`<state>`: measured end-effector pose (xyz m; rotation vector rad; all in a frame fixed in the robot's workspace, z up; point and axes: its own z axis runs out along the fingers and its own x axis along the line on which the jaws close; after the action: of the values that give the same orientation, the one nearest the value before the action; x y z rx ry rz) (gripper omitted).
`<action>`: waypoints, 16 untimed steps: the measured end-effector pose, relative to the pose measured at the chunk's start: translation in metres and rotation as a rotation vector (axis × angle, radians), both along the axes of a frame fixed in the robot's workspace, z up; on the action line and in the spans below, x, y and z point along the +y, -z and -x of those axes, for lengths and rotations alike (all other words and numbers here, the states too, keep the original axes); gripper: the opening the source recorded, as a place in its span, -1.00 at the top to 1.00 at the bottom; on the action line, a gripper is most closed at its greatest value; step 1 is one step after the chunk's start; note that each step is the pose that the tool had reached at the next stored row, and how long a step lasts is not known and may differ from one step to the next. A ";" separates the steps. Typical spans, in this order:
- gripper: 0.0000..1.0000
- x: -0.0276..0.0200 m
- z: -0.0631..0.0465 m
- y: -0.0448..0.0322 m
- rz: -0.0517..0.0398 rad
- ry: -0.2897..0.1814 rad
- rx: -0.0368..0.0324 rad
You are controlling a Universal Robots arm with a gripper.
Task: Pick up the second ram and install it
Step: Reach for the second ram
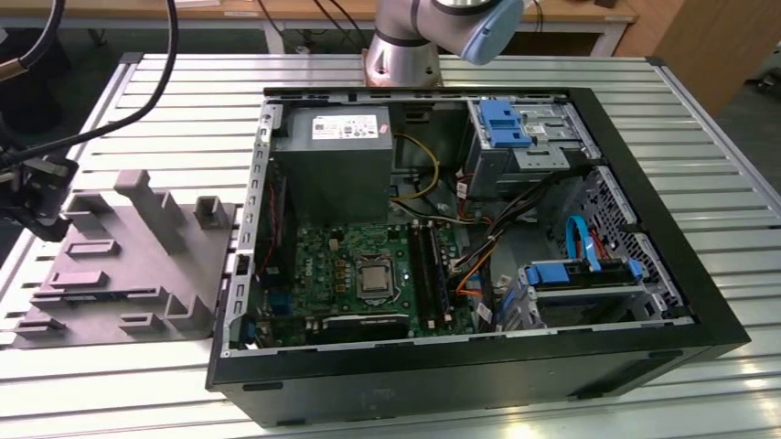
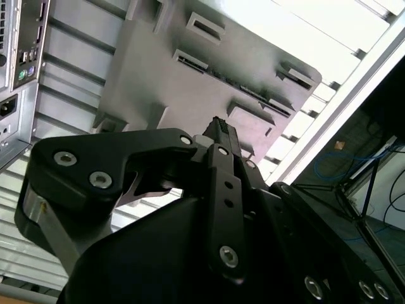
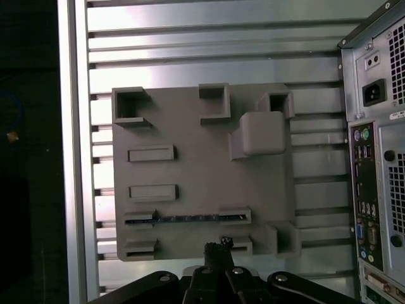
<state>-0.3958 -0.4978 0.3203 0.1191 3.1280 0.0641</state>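
— Where is the ram?

— The ram stands on its long edge in a narrow slot of the grey holder. In the first wrist view only its thin top edge shows, dark with bluish spots, running between two raised blocks.

— And the fingers?

— The fingers hang over the holder near its edge, just beside the ram's slot. They are pressed together into one dark tip with nothing between them. They are close to the ram but apart from it.

— Does the second wrist view agree?

— Yes. There the fingers are seen from behind, closed to a point and aimed at the holder's slotted blocks.

— Where does the holder sit?

— Flat on the slatted metal desk, just beside the open case, on the exterior view's left.

— What is inside the case?

— The case lies on its side with the panel off. The green motherboard faces up. Its long black memory slots run beside the square processor socket. I cannot tell whether any slot is filled. A grey power supply fills the far corner.

— And the arm?

— The arm rises from the desk's far side, behind the case.
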 end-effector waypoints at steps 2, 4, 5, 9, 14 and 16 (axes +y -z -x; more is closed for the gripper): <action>0.79 -0.0007 0.000 0.0036 0.0000 0.000 0.0014; 0.79 -0.0013 0.000 0.0071 0.0001 0.000 0.0030; 0.79 -0.0016 0.000 0.0089 0.0001 0.000 0.0038; 0.79 -0.0026 0.000 0.0164 0.0000 0.000 0.0067; 0.79 -0.0035 0.000 0.0242 0.0000 0.000 0.0096; 0.79 -0.0035 0.000 0.0242 0.0001 0.000 0.0097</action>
<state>-0.3958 -0.5012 0.2961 0.1197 3.1377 0.0637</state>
